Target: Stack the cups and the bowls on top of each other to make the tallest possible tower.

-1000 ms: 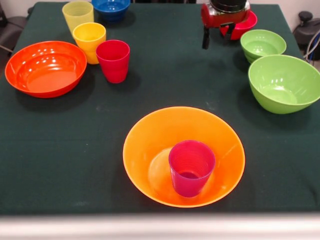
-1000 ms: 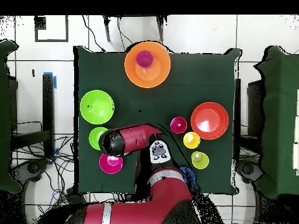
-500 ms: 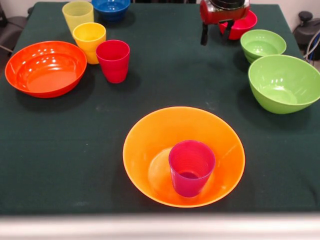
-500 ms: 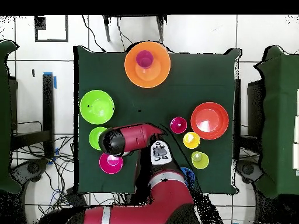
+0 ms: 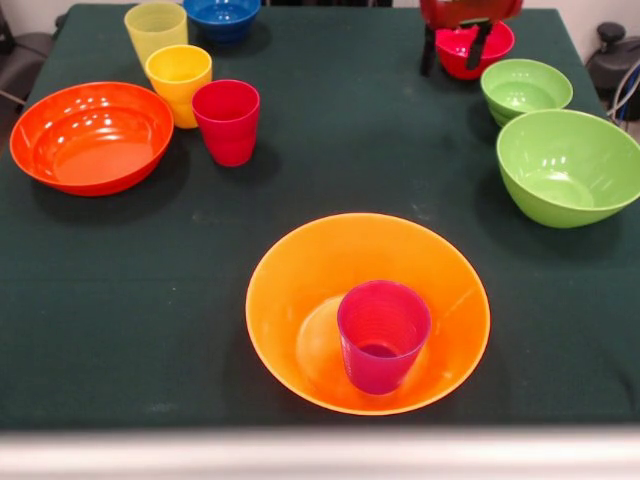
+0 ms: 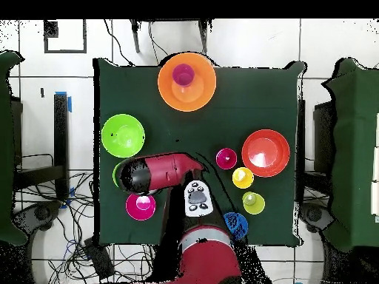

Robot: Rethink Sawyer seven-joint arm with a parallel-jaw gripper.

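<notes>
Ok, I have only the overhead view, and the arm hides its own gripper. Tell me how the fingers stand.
Observer: The gripper is open. Both black fingers are in the air, clear of the small red-pink round plastic bowl.
Operator: Now report the bowl half under the arm.
Observer: The small green round plastic bowl stands upright and empty, close beside the large green plastic bowl.
</notes>
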